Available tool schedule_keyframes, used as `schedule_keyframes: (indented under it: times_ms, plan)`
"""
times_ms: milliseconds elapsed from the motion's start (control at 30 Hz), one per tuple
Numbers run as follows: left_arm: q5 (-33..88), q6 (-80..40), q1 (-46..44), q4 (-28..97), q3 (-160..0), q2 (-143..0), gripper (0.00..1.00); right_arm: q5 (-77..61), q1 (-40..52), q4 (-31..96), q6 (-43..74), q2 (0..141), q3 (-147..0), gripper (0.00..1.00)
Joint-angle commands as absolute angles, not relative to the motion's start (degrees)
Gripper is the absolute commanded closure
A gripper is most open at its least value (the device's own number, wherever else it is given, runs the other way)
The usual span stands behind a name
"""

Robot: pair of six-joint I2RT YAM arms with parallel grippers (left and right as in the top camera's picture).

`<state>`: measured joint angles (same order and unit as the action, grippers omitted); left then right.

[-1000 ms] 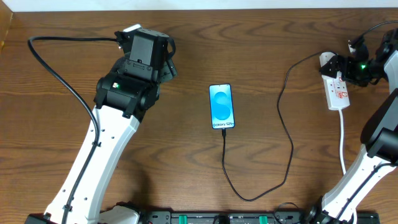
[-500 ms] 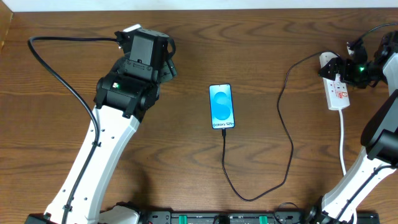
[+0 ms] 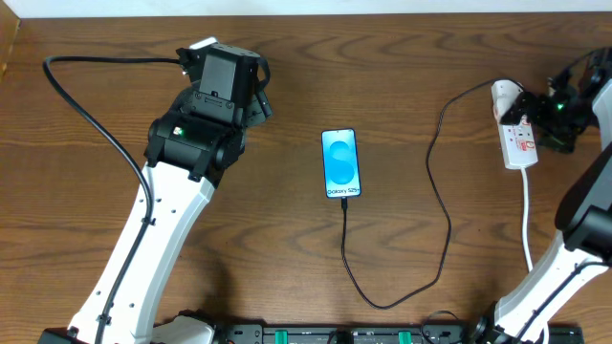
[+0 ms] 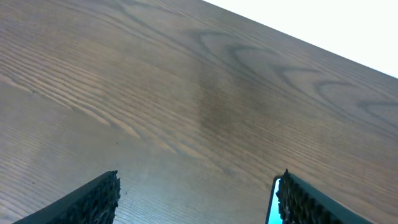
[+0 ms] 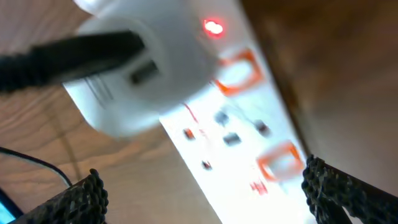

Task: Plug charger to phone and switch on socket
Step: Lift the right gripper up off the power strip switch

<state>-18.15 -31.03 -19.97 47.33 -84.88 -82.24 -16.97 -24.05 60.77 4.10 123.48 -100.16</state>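
The phone [image 3: 341, 163] lies flat mid-table with its blue screen lit. The thin black charger cable [image 3: 435, 201] runs from the phone's near end, loops toward me and rises to the white socket strip [image 3: 517, 139] at the far right. In the right wrist view the strip [image 5: 236, 149] shows orange-red switches and a lit red lamp [image 5: 213, 28] beside a white plug body. My right gripper [image 3: 542, 107] is open, hovering just above the strip [image 5: 199, 193]. My left gripper [image 3: 251, 96] is open and empty over bare table [image 4: 196, 196]; the phone's edge [image 4: 272, 208] shows by its right finger.
A white cord [image 3: 527, 220] runs from the strip toward the near edge. A thick black robot cable [image 3: 91, 115] arcs over the far left. A black rail [image 3: 325, 334] lines the near edge.
My right gripper has shifted slightly right and toward the near side over the socket strip. The left arm, phone and cable have not moved.
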Motion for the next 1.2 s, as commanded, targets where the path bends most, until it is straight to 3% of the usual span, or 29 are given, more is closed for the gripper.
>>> schedule_keyframes:
  times_ms: [0, 467, 1167]
  plan:
    - [-19.14, -30.02, -19.94, 47.35, -85.34, -82.06, 0.19, -13.15, -24.18, 62.00, 8.34, 114.61, -100.22, 0.01]
    - [-19.14, -30.02, -19.94, 47.37, -85.34, -82.06, 0.19, -13.63, -20.67, 69.28, 8.10, 92.16, -100.22, 0.01]
    - [-19.14, -30.02, -19.94, 47.35, -85.34, -82.06, 0.19, -13.63, -20.69, 69.28, 8.10, 91.02, -100.18, 0.01]
